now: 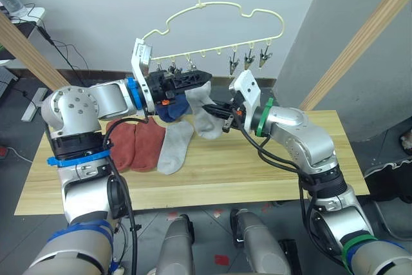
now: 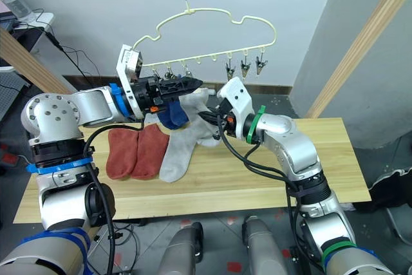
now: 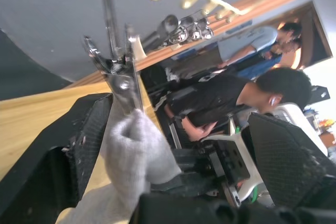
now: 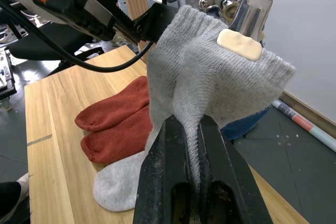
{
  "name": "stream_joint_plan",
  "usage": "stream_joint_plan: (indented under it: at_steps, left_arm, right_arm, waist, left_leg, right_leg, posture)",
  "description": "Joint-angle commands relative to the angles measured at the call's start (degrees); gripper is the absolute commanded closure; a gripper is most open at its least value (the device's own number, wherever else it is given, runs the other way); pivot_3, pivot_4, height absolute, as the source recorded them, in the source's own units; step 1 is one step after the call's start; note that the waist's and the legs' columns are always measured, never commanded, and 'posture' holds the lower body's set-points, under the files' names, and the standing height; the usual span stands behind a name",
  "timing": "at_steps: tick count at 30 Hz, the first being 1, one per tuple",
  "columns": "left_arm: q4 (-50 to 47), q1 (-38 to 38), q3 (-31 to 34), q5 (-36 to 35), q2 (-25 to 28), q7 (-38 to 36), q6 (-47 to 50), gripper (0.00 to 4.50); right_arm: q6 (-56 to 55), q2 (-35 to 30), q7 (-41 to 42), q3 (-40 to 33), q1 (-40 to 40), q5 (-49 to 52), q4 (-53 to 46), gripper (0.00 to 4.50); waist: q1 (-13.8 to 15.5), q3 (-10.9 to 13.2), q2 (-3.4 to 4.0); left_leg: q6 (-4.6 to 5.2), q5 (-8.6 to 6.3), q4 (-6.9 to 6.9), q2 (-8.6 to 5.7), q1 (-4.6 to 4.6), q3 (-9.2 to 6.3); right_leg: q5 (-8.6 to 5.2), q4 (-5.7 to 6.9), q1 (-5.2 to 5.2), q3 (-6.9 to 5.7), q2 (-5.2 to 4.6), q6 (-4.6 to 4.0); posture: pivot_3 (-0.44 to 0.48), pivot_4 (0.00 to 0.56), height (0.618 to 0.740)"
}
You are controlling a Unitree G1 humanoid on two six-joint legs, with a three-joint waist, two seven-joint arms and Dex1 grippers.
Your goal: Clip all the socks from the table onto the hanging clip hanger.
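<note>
Your head cameras are looking down over the long light wooden table [image 1: 257, 172]; both wrist cameras are sitting close, sharing the light grey knit sock [image 4: 220, 82].

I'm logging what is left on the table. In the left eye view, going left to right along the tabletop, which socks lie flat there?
Rust-red sock → second rust-red sock → light grey sock, all lying flat side by side on the table.

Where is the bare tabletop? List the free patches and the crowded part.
Free: the table on the robot's right of the right claw, and the front strip below the socks. Crowded: the left-middle, where two rust-red socks and a grey sock lie under both claws and the clip hanger.
</note>
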Motion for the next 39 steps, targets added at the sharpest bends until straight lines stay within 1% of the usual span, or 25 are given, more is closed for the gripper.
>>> stream_joint_plan:
  at_steps: [1, 3, 7, 9, 11, 12, 13, 16, 20, 21, 23, 25, 26, 29, 32, 34, 36, 38, 39]
  left_arm:
    - [-10.0, 4.3, -2.7, 0.2, 5.0, -2.7, -3.1, 0.0]
    - [-13.6, 6.9, -4.4, 0.8, 7.1, -3.7, -5.3, 0.0]
    - [-16.7, 10.4, -3.2, -1.4, 7.3, -4.4, -6.6, 0.0]
    - [-17.8, 12.0, -3.4, 0.1, 6.7, -3.3, -9.3, 0.0]
    - [-19.6, 14.5, -4.4, 3.3, 5.8, -1.4, -14.2, 0.0]
    - [-20.2, 15.6, -4.4, 4.4, 5.1, -0.4, -16.4, 0.0]
    - [-20.6, 16.4, -4.5, 5.1, 4.6, 0.2, -17.9, 0.0]
    - [-21.8, 18.6, -5.5, 7.5, 4.4, 0.2, -22.7, 0.0]
    - [-29.4, 27.6, -5.4, 11.9, 1.8, 3.0, -31.8, 0.0]
    - [-31.2, 29.9, -6.6, 13.4, 2.5, 3.2, -32.9, 0.0]
    - [-33.3, 32.9, -6.9, 15.1, 1.8, 2.6, -37.5, 0.0]
    - [-33.8, 34.3, -6.7, 15.1, 1.2, 0.1, -42.1, 0.0]
    - [-33.9, 34.5, -5.9, 14.2, 1.2, -1.1, -43.4, 0.0]
    - [-33.7, 35.0, -5.1, 12.9, 1.4, -2.3, -45.5, 0.0]
    - [-34.6, 37.4, -4.4, 11.0, 1.9, -5.9, -48.1, 0.0]
    - [-35.5, 39.8, -5.0, 13.8, 2.8, -9.1, -53.4, 0.0]
    - [-35.5, 41.0, -5.2, 14.9, 2.8, -9.8, -56.3, 0.0]
    - [-35.6, 41.4, -4.7, 14.3, 2.3, -9.5, -57.3, 0.0]
    - [-35.8, 41.6, -4.6, 14.0, 2.3, -9.4, -57.8, 0.0]
  right_arm:
    - [-1.5, 0.9, -1.3, -0.7, -0.1, -0.2, 0.5, 3.95]
    - [-1.6, 0.9, -1.4, -0.8, 0.2, -0.1, 0.9, 3.49]
    - [-0.2, 0.2, -1.8, -1.9, 1.8, 0.8, -0.1, 2.03]
    - [0.8, -0.9, -1.7, -2.6, 3.4, 1.4, -1.8, 1.28]
    - [2.1, -2.7, -2.3, -3.4, 5.8, 1.5, -4.7, 0.56]
    - [2.2, -3.6, -2.7, -3.6, 6.9, 1.0, -6.1, 0.25]
    - [2.2, -4.1, -3.1, -3.6, 7.6, 0.6, -7.0, 0.07]
    - [2.9, -4.9, -3.9, -4.0, 8.8, 1.0, -9.0, 0.07]
    - [3.6, -3.5, -10.5, -5.7, 14.0, -0.3, -17.2, 0.07]
    - [3.2, -1.9, -13.8, -6.2, 14.7, -1.3, -18.5, 0.07]
    - [4.0, 1.3, -19.5, -7.0, 15.2, -2.6, -20.5, 0.07]
    - [4.8, 4.1, -23.4, -7.7, 15.3, -3.3, -21.4, 0.07]
    - [3.3, 4.5, -25.1, -6.9, 15.1, -5.2, -21.5, 0.07]
    - [0.9, 4.7, -27.4, -5.3, 14.8, -8.2, -21.7, 0.07]
    - [0.2, 5.7, -27.3, -5.9, 13.0, -7.4, -19.7, 0.07]
    - [-1.4, 7.5, -29.6, -6.5, 10.9, -8.4, -16.6, 0.07]
    - [-3.0, 8.5, -30.7, -6.4, 9.4, -9.4, -14.1, 0.07]
    - [-5.7, 9.7, -31.7, -6.0, 7.8, -10.6, -11.1, 0.07]
    - [-7.0, 10.2, -32.2, -5.9, 7.2, -11.1, -9.9, 0.43]
  waist:
    - [0.0, 0.0, 0.0]
    - [0.2, 0.0, 0.0]
    - [0.9, 0.0, -0.01]
    - [1.4, 0.0, -0.01]
    - [1.8, 0.0, -0.01]
    - [1.9, 0.0, -0.01]
    - [2.0, 0.0, -0.01]
    - [2.0, 0.0, -0.01]
    - [1.8, -0.1, -0.03]
    - [1.8, -0.1, -0.03]
    - [1.8, -0.1, -0.03]
    - [2.0, -0.1, -0.04]
    - [2.0, -0.1, -0.06]
    - [2.2, -0.2, -0.08]
    - [2.2, -0.2, -0.11]
    - [1.8, -0.2, -0.12]
    - [1.9, -0.2, -0.13]
    - [2.1, -0.2, -0.14]
    - [2.1, -0.2, -0.14]
  left_leg:
    - [0.0, 0.0, -0.02, 0.01, 0.0, -0.03]
    - [-0.01, 0.01, -0.06, 0.02, 0.0, -0.04]
    - [-0.01, 0.01, -0.04, 0.0, -0.01, -0.05]
    - [0.0, 0.0, 0.0, -0.03, -0.02, -0.05]
    - [0.0, 0.0, 0.0, -0.05, -0.03, -0.03]
    - [0.01, 0.0, -0.01, -0.05, -0.03, -0.01]
    - [0.01, 0.0, -0.01, -0.05, -0.04, -0.01]
    - [0.01, 0.0, -0.02, -0.03, -0.05, -0.03]
    - [0.01, 0.0, -0.11, 0.01, -0.01, 0.0]
    - [0.0, 0.0, -0.17, 0.02, 0.0, 0.02]
    - [0.0, 0.0, -0.17, 0.04, -0.03, 0.0]
    - [-0.01, 0.01, -0.14, 0.03, -0.03, -0.01]
    - [-0.01, 0.01, -0.11, 0.03, -0.03, -0.04]
    - [0.0, 0.01, 0.0, -0.02, -0.02, -0.02]
    - [0.03, 0.01, -0.01, 0.01, -0.05, 0.04]
    - [0.05, -0.01, -0.04, 0.02, -0.09, 0.07]
    - [0.07, -0.02, -0.12, 0.03, -0.09, 0.1]
    - [0.06, -0.02, -0.21, 0.07, -0.09, 0.01]
    - [0.06, -0.02, -0.24, 0.08, -0.09, 0.0]
  right_leg:
    - [0.0, 0.0, -0.02, -0.03, 0.0, 0.0]
    - [0.0, -0.01, -0.03, -0.04, 0.0, 0.0]
    - [0.0, -0.02, -0.01, -0.07, -0.03, -0.01]
    - [0.0, -0.04, 0.01, -0.08, -0.05, -0.01]
    - [0.0, -0.06, 0.01, -0.06, -0.07, -0.01]
    - [0.0, -0.08, 0.02, -0.05, -0.07, -0.01]
    - [0.0, -0.11, 0.02, -0.06, -0.08, -0.01]
    - [0.0, -0.11, 0.01, -0.07, -0.07, -0.01]
    - [-0.01, -0.13, 0.01, -0.02, -0.05, -0.01]
    - [-0.01, -0.16, 0.01, 0.0, -0.05, -0.02]
    - [-0.01, -0.2, -0.02, -0.02, -0.05, -0.02]
    - [-0.01, -0.16, -0.03, -0.04, -0.04, -0.02]
    - [0.0, -0.15, -0.01, -0.07, -0.04, -0.03]
    - [0.04, -0.17, 0.04, -0.06, -0.06, -0.07]
    - [0.15, -0.46, 0.11, -0.03, -0.04, -0.05]
    - [0.17, -0.55, 0.11, -0.01, -0.03, -0.04]
    - [0.17, -0.56, 0.07, 0.01, -0.02, -0.04]
    - [0.16, -0.58, 0.06, -0.07, 0.02, -0.07]
    - [0.16, -0.59, 0.06, -0.08, 0.04, -0.07]
  posture:
    - [-0.021, 0.254, 0.74]
    - [-0.008, 0.255, 0.74]
    - [0.006, 0.255, 0.74]
    - [0.008, 0.257, 0.74]
    - [0.007, 0.255, 0.74]
    - [0.008, 0.257, 0.74]
    - [0.008, 0.257, 0.74]
    - [0.009, 0.252, 0.74]
    - [0.015, 0.249, 0.74]
    - [0.018, 0.25, 0.74]
    - [0.02, 0.249, 0.74]
    - [0.025, 0.247, 0.74]
    - [0.025, 0.246, 0.74]
    - [0.025, 0.246, 0.74]
    - [0.035, 0.244, 0.74]
    - [0.038, 0.245, 0.74]
    - [0.043, 0.243, 0.74]
    - [0.049, 0.241, 0.74]
    - [0.049, 0.241, 0.74]
